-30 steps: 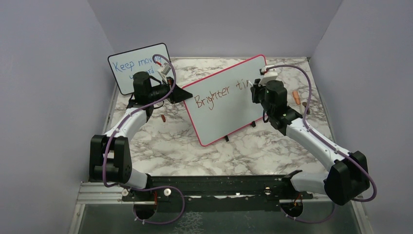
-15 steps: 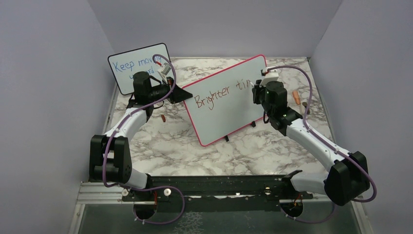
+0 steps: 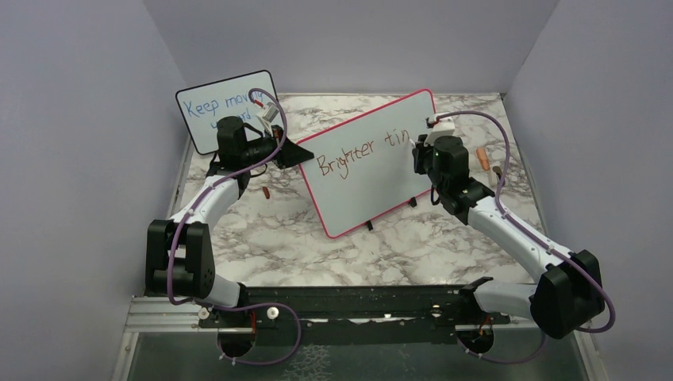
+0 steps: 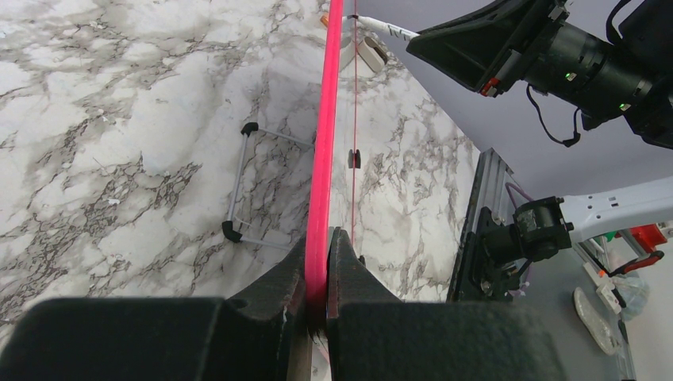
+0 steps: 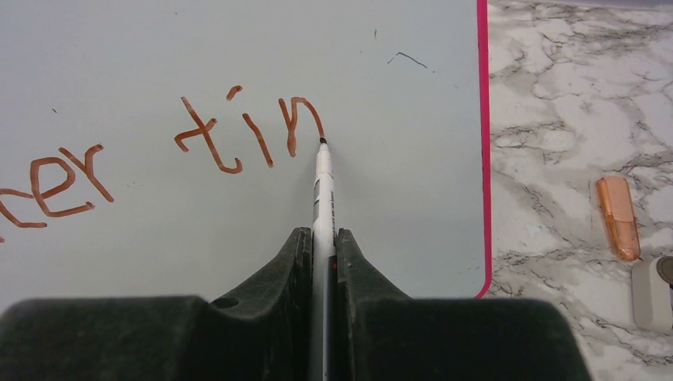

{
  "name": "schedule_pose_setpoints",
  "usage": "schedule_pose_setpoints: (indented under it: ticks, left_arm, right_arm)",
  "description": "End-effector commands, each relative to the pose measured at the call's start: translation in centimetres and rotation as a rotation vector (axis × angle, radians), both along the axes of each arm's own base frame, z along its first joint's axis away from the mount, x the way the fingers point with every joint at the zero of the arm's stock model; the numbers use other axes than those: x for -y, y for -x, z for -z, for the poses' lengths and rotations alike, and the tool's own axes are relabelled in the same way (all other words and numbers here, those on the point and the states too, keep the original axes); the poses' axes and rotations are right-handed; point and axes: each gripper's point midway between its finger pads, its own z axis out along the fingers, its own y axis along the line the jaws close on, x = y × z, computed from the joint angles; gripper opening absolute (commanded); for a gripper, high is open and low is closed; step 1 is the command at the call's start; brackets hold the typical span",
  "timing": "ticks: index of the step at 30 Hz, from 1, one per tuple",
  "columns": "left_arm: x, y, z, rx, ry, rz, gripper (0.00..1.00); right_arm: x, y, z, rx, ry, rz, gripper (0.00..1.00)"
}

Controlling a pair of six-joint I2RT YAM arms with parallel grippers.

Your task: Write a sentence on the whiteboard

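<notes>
The big rectangular whiteboard with the thin red-pink frame (image 3: 373,171) stood on its small black feet mid-way across the grey-veined marble table (image 3: 270,238), tilted back and angled to the arms. The left gripper (image 4: 317,242) had its jaws pinched fully shut on the board's pink left edge, with the frame sandwiched between them. The right gripper (image 5: 321,238) had its jaws closed tight around a thin white marker (image 5: 323,178), whose tip touched the board at the end of the last stroke.

The reddish-brown handwritten sentence (image 5: 238,131) read "Brighter tin", just 1 line. Room-wise, a strip of blank board sat between that last stroke and the right-hand frame, and the board's lower part was blank too. Just past the right edge an orange object lay on the table, with a small grey-white piece (image 5: 655,294) near it. A smaller black-framed board with blue writing (image 3: 214,111) stood behind the left arm, by the back-left corner.
</notes>
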Motion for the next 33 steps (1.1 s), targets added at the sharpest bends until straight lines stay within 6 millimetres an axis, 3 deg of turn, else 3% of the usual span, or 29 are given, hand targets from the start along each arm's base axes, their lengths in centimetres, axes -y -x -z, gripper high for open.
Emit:
schedule_pose_setpoints:
  ticks: [1,13,33]
  left_arm:
    - [-0.2,-0.4,4.3,-0.071,-0.082,-0.038,0.00]
    - [-0.2,-0.4,4.2,-0.069,-0.082,-0.037,0.00]
    - [-0.2,-0.4,4.3,-0.069,-0.085,-0.039,0.00]
  right_arm:
    - [0.2,0.0,-0.4,0.010,-0.008,0.008,0.01]
    - [-0.5,-1.6,-2.9,0.079,-0.016,-0.004,0.01]
    - [0.5,-2.7,-3.2,0.087,-0.005,0.044,0.01]
